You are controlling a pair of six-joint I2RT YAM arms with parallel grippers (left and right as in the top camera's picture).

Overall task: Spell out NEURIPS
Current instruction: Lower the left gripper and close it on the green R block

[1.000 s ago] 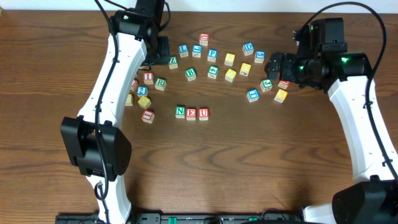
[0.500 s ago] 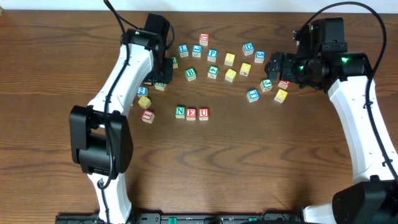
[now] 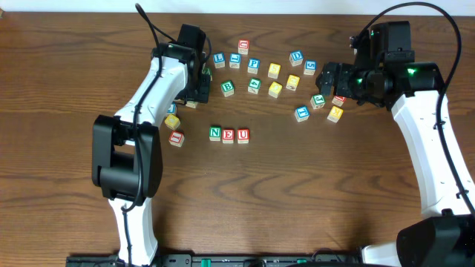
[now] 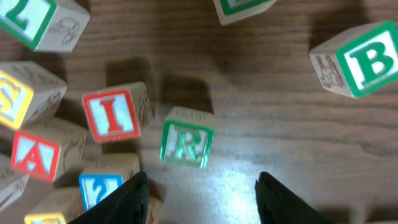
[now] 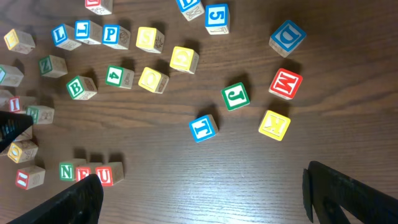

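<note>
– Just beyond the left end effector (image 4: 202,199), on the table (image 4: 280,137), sits the green R cube (image 4: 187,144), letter up and free. The jaws are partly spread with nothing between them, and R lies ahead of the gap, not inside it.
– And the word so far?
– N cube (image 3: 215,133), E cube (image 3: 228,134) and U cube (image 3: 243,134) stand in a row near the middle of the table. R belongs just right of U.
– What might spoil the pick?
– Crowding, I'd judge. The red I cube (image 4: 110,116) stands just left of R, with a red A cube (image 4: 34,154) and a blue-lettered cube (image 4: 99,186) close by. A finger coming down on that side could shove I or trap both cubes. R also looks turned a little against the fingers, so it could twist as they close.
– The other side?
– The right end effector (image 5: 211,199) gapes wide and empty, hovering at the right cluster, well apart from R.
– Anything unclear?
– From overhead the left arm (image 3: 152,89) mostly covers R and I. The wrist view washes R's face with glare and cuts off a yellow-lettered cube (image 4: 12,99) at its left edge, so I cannot confirm it is an S.
</note>
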